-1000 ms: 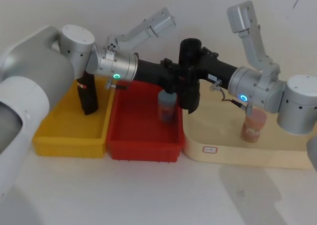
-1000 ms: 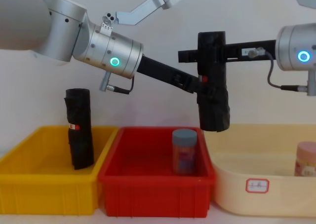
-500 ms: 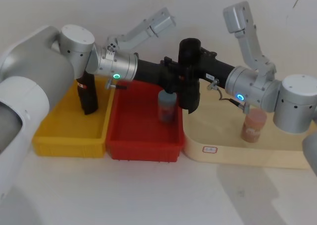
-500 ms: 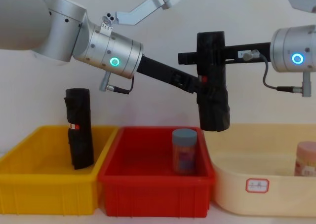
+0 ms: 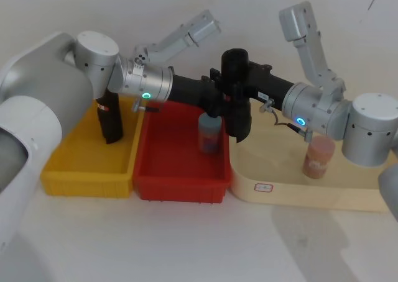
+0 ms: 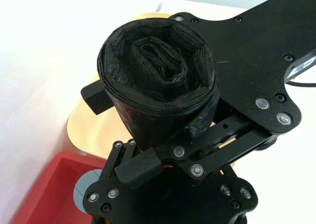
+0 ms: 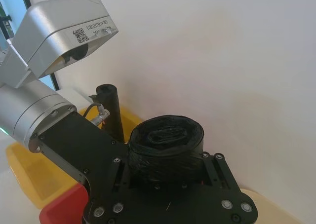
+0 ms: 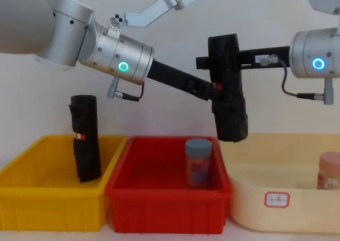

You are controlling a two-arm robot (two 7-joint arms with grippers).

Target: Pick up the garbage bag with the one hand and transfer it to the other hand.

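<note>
Garbage bag (image 8: 227, 87) held aloft above the red bin (image 8: 168, 204), jaws of left gripper (image 8: 215, 94) and right gripper (image 8: 212, 62) both clamped on it.

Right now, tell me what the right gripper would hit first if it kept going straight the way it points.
The right gripper already touches the garbage bag held aloft; beyond it, probably the left gripper on the bag's lower part, though depth is unclear.

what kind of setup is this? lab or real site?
Likely a lab test bench: a plain white wall, a white table, and a neat row of bins, the yellow bin, red bin and cream tub.
</note>
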